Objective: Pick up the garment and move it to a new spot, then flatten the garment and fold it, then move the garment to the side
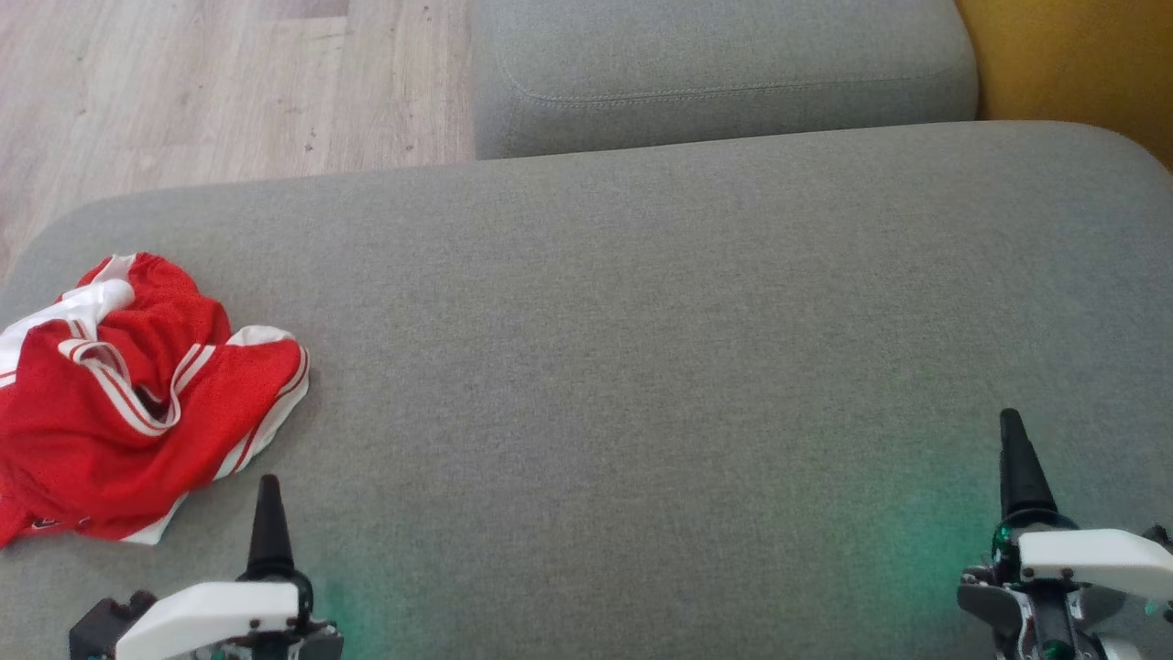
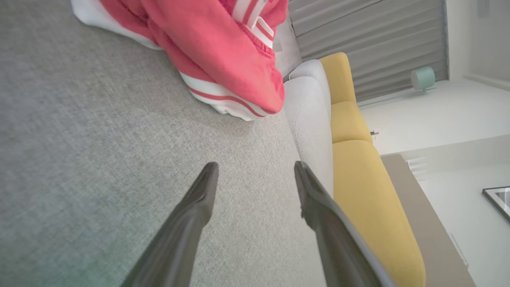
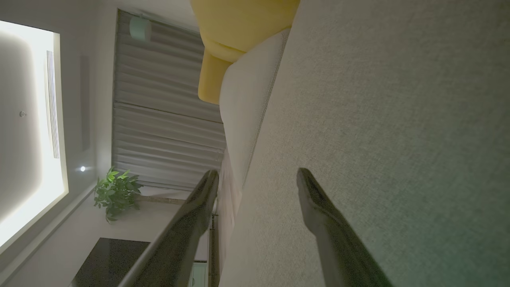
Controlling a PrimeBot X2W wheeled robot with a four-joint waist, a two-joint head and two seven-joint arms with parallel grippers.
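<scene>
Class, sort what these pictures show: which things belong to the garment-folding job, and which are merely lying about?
Job: red-and-white garment, grey cushion under it, left gripper, right gripper (both open).
Just about: yellow sofa, potted plant, wooden floor, grey curtain.

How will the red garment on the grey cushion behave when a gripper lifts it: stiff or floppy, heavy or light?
Probably floppy: the garment lies crumpled in soft folds, so it should droop from one pinch. Likely light: its thin cloth holds loose raised wrinkles. Pushed across the woven grey cushion, it would probably bunch, not slide.
</scene>
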